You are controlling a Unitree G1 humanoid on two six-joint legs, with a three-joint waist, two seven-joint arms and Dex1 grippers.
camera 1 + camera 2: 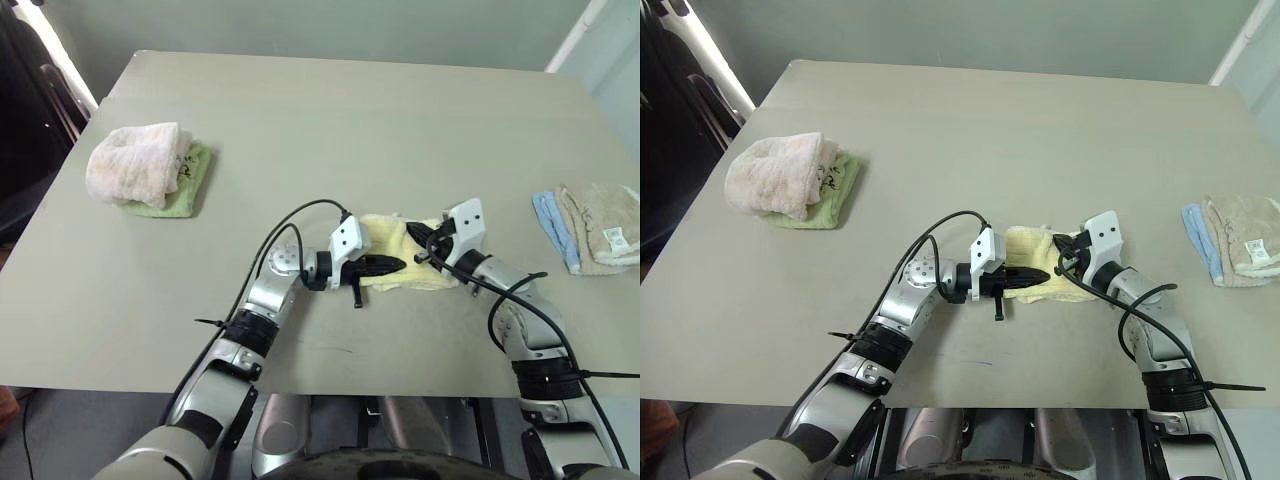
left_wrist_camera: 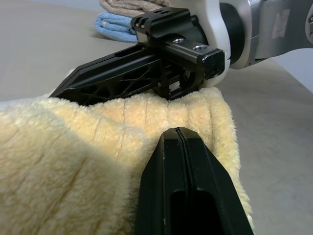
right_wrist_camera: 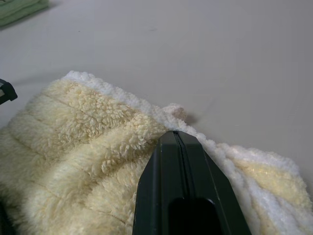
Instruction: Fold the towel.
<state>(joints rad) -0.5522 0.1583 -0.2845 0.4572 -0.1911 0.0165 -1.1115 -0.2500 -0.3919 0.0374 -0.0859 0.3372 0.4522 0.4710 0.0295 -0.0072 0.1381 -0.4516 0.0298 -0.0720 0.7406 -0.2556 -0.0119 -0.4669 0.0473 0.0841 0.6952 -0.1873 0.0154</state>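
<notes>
I'm pressing both pinched-shut grippers, left (image 1: 392,265) and right (image 1: 421,236), onto the bunched pale yellow terry towel (image 1: 415,272), seemingly holding nothing, risking the fold springing open.

Table (image 1: 330,130): grey-beige, bare at the back.
Towel (image 1: 400,262): pale yellow, bunched set back from the front edge.
Left gripper (image 1: 392,265): closed, lying on towel's left part.
Right gripper (image 1: 420,235): closed, on towel's right part.
Pink towel (image 1: 135,163): far left, atop green cloth (image 1: 190,190).
Beige towel (image 1: 605,225): far right, overlapping blue cloth (image 1: 555,230).
</notes>
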